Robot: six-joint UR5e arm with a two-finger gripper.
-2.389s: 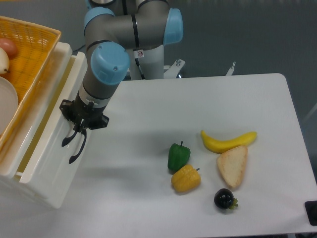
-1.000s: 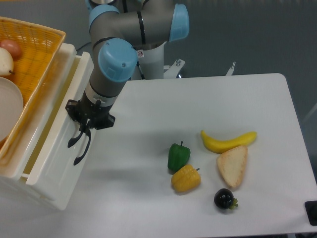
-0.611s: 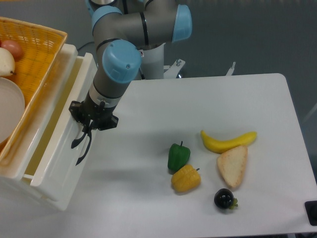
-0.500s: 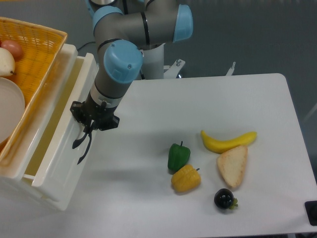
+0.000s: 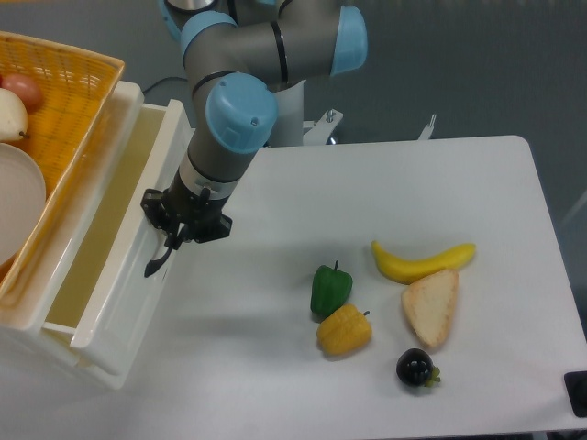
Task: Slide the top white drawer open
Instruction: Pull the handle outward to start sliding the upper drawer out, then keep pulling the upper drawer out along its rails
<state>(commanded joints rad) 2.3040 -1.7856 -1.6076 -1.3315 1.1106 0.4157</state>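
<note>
We have our gripper [image 5: 172, 240] down on the front edge of the top white drawer [image 5: 110, 266], at the left side of the table [image 5: 385, 183]. The drawer sits in the small white cabinet [image 5: 37, 316], under the yellow basket [image 5: 64, 82], and it is already pulled out a good way, so its cream inside shows as a long strip.

The fingers look drawn in close around the front edge, but from this high view we cannot tell for sure whether they clamp it or only hook it.

What matters for us is direction. The drawer front runs as a long band from the far side toward the near side of the table, and the edge lies along that band. The jaws sit on the table side of the front, so opening means pulling toward the right, across that long axis.

The green pepper [image 5: 330, 289], banana [image 5: 422, 261] and bread [image 5: 431, 307] lie well apart on that side.
</note>
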